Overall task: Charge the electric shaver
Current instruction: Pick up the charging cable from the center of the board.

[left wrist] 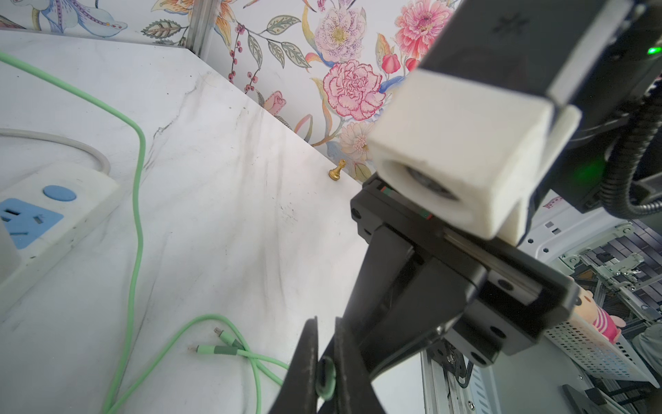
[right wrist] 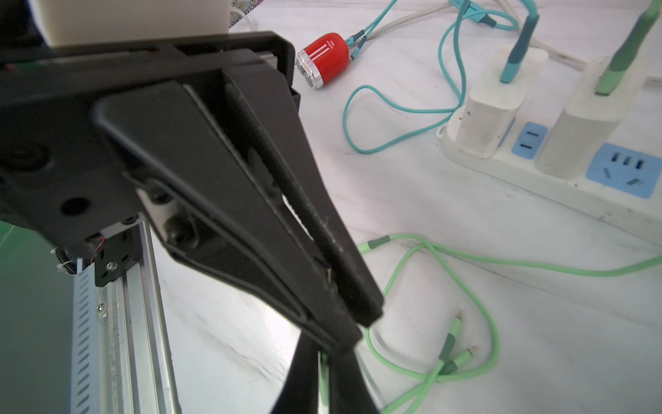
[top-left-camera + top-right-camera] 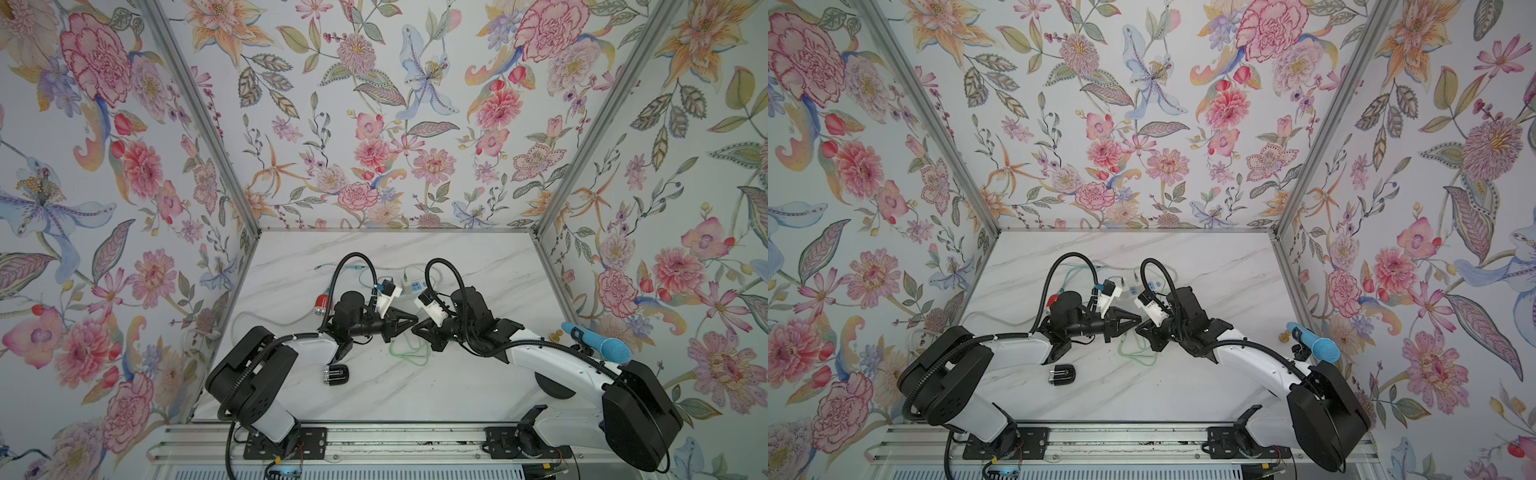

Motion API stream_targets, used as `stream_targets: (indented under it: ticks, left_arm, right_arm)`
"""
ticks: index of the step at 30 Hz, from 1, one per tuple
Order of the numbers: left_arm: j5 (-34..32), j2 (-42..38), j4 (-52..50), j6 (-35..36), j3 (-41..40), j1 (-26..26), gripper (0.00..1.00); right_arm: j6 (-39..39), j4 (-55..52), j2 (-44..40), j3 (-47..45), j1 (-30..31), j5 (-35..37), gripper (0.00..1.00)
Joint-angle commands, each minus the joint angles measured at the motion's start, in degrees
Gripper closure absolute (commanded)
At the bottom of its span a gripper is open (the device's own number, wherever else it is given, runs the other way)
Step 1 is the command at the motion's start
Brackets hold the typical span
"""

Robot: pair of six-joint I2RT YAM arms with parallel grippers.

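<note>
Left gripper (image 1: pixel 325 337): jaws clamped on a short run of the green cable (image 1: pixel 325 376), held above the table (image 3: pixel 415 399). Right gripper (image 2: pixel 361 328): jaws pressed together, tip to tip with the left. A sliver of green shows in the seam, but whether cable is pinched there cannot be told. In both top views the meeting point reads black on black and the grip itself is not legible. Cable, remainder: slack loops with loose connectors (image 2: pixel 449 346) lying on the marble under the fingertips. The far end runs into a white adapter on the power strip (image 2: pixel 605 209), which sits beyond both grippers and is half covered by the wrist cameras from above. Red shaver (image 2: pixel 327 53): beyond the left gripper's wrist, with the teal cable (image 2: pixel 518 53) running up to its rear end, partly masked by a hose from above. Black shaver (image 3: pixel 337 375): lying on the marble behind the left gripper, just beside that arm's forearm. It is well apart from the fingertips and out of both wrist views, and its port cannot be made out. Open room: bare marble behind both grippers, back to the base rail. Margins: blue microphone (image 3: pixel 602 343) and gold pawn (image 1: pixel 336 172) by the wall outside the right arm.
</note>
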Motion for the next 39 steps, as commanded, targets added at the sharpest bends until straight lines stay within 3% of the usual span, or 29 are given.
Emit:
stream_targets:
  ticks: [1, 7, 14, 19, 26, 34, 39]
  left_arm:
    - [-0.7, -1.1, 1.7, 0.8, -0.3, 1.1, 0.87]
    - [-0.7, -3.3, 1.5, 1.1, -0.3, 2.1, 0.83]
    - [0.5, -2.9, 2.5, 0.3, -0.4, 2.5, 0.86]
    - [2.2, -2.0, 4.4, -1.0, -0.8, 2.5, 0.78]
    - [2.3, -2.0, 4.3, -0.6, -1.1, 2.5, 0.8]
    - [2.1, 0.1, 4.4, -0.3, -1.0, 2.5, 0.73]
    - [1.8, -0.1, 4.0, 0.0, -1.2, 2.5, 0.8]
  right_arm:
    - [0.5, 0.1, -1.3, 0.4, -0.3, 0.5, 1.0]
    - [0.5, -0.1, -1.6, 0.5, -0.4, 0.5, 1.0]
    - [0.6, -0.2, -1.6, 0.8, -0.3, 0.6, 1.0]
    - [0.5, -0.2, -1.3, 1.1, -0.2, 0.7, 1.0]
    - [0.5, -0.2, -1.4, 1.6, -0.3, 1.0, 1.0]
    - [0.3, -0.7, -2.0, 1.9, -0.3, 1.4, 1.0]
    - [0.4, -0.7, -1.8, 1.9, -0.3, 1.6, 1.0]
